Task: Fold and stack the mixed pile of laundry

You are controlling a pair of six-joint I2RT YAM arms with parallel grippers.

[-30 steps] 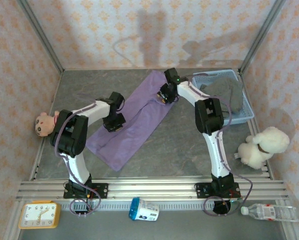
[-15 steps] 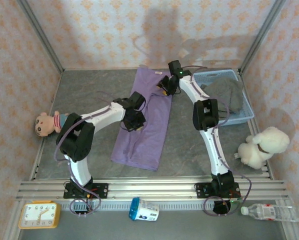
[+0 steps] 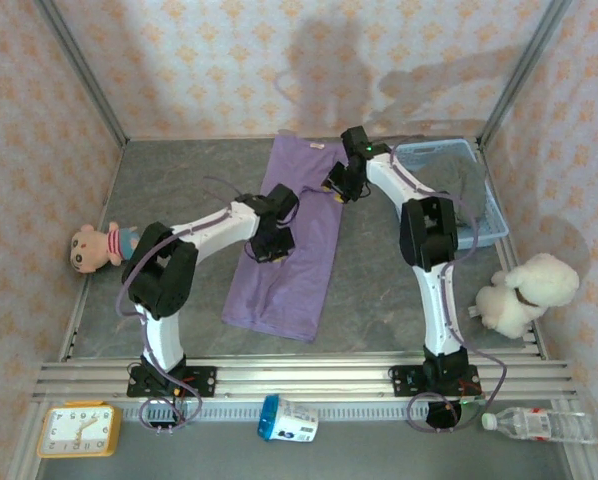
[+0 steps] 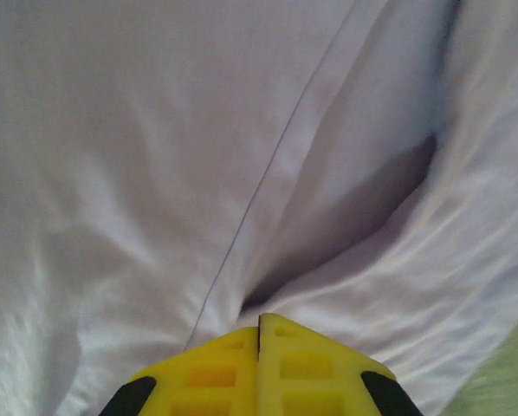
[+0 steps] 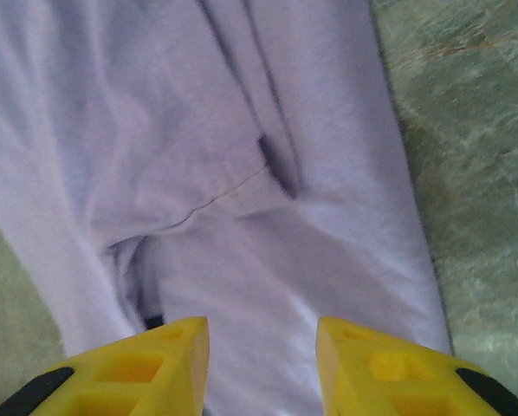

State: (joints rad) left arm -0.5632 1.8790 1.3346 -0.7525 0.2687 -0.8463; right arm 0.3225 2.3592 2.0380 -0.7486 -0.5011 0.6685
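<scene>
Turns the lilac-purple long-sleeved cloth shirt (image 3: pixel 291 262) from its slant of a second ago to nearly straight, collar end at the far edge of the grey stone-patterned table (image 3: pixel 179 180), hem toward the near edge, about midway between left and right. Pinches a raised fold of that shirt (image 4: pixel 155 130) with the left gripper (image 3: pixel 269 249) (image 4: pixel 259 326), yellow fingers pressed flat together, around mid-length of the garment. Holds the right gripper (image 3: pixel 336 188) (image 5: pixel 263 334) low over the far right part of the shirt (image 5: pixel 242 130), fingers parted, cloth lying under the gap, nothing clamped. Leaves the grey-brown long cloth trousers (image 3: pixel 444 185) heaped inside the light blue plastic mesh basket (image 3: pixel 484 237) at the far right corner, apart from the shirt
</scene>
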